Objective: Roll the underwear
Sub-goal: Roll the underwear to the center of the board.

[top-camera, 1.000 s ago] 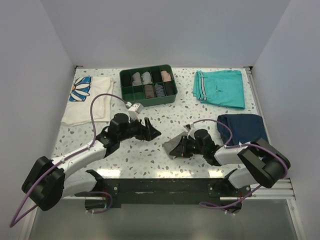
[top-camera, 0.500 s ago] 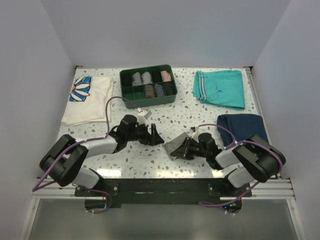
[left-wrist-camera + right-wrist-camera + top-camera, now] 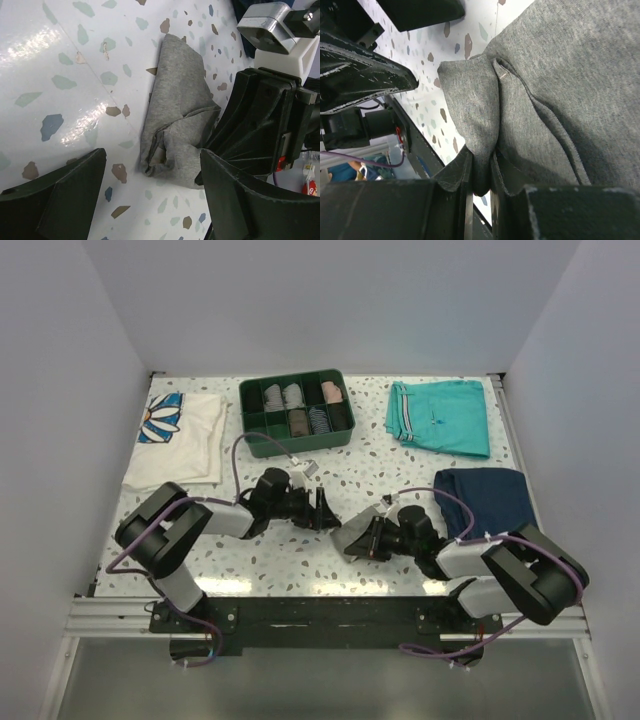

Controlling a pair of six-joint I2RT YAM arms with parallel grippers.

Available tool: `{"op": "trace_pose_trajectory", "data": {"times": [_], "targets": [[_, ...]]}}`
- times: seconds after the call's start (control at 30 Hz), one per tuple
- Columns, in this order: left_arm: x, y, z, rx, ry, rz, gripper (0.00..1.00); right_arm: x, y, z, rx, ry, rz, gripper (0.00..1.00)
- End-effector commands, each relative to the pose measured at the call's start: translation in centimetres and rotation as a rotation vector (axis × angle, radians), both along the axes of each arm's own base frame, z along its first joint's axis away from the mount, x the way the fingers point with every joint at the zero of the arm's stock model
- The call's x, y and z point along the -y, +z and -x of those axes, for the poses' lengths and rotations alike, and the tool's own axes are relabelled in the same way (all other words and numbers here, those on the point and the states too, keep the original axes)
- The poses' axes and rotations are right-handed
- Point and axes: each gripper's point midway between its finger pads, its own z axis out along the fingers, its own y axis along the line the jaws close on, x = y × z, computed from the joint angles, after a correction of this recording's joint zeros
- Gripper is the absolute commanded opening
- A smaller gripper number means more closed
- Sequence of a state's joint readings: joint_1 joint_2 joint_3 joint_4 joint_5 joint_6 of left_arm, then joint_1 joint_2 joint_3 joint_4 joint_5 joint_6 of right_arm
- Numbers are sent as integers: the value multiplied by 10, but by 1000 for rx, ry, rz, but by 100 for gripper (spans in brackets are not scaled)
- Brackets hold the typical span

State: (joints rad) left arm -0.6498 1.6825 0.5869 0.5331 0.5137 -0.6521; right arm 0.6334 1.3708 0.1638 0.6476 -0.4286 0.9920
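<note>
Speckled worktop (image 3: 290, 562) inside a white-walled enclosure, with contents listed front to back. Nearest is the right end effector (image 3: 372, 538), lying low on the surface. Its fingers are pressed almost together and pinch a thin ridge of the underwear (image 3: 350, 532). The underwear is a small grey-taupe piece, bunched and partly folded, flat on the worktop near the front, between the two end effectors. Just beyond it is the left end effector (image 3: 325, 512), spread wide and holding nothing. Its wrist view shows the fingers set to either side of the underwear's rumpled end, with the right arm's hardware close behind. Risk one: the pinch takes only a narrow fold, so a pull or turn may let the cloth slide out, or drag the whole piece across the slick surface instead of rolling it. Risk two: the end effectors face each other at close quarters, so closing or advancing the left one may strike the right fingers, or catch the cloth and tug it against the held fold. Risk three: the cloth is lumpy and uneven, so any roll begun from it would likely come out lopsided or spring open. Mid-distance on the right is a navy garment (image 3: 485, 495). Far left is a white shirt (image 3: 185, 445) with a daisy print. Far centre is a green tray (image 3: 298, 446) of rolled items, and far right are teal shorts (image 3: 440, 417). All four lie well apart from the work.
</note>
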Motion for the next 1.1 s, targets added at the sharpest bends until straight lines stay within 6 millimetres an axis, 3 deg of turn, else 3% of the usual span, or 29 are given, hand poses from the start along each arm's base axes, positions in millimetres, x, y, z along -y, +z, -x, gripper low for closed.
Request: {"op": "trace_pose_trajectory", "data": {"times": [0.0, 0.27, 0.37, 0.53, 0.63, 0.7, 0.73, 0.77, 0.8, 0.83, 0.87, 1.07], "targets": [[13, -9, 8, -28, -40, -5, 80, 7, -5, -3, 17, -3, 66, 5], [2, -36, 31, -103, -47, -90, 72, 7, -8, -4, 13, -2, 73, 5], [-2, -42, 35, -112, -42, -120, 64, 7, -9, -3, 12, 1, 75, 5], [0, -48, 38, -114, -42, -155, 46, 7, -9, -3, 12, 5, 76, 5], [5, -48, 38, -117, -48, -163, 31, 6, -9, -2, 13, 10, 73, 5], [11, -44, 34, -104, -54, -158, 16, 5, -8, -2, 16, 21, 75, 8], [12, -44, 36, -110, -56, -167, 11, 5, -7, -2, 19, 30, 78, 10], [15, -40, 32, -100, -55, -164, 2, 8, -12, 3, 7, 51, 110, 21], [18, -38, 32, -92, -57, -168, 0, 6, -7, -2, 19, 60, 120, 27], [19, -36, 30, -91, -55, -175, 0, 6, -1, -3, 66, 87, 141, 32], [21, -34, 29, -85, -56, -178, 0, 9, -1, -8, 90, 79, 186, 46], [25, -26, 26, -55, -61, -215, 0, 42, 30, -6, 219, 156, 527, 69]]}}
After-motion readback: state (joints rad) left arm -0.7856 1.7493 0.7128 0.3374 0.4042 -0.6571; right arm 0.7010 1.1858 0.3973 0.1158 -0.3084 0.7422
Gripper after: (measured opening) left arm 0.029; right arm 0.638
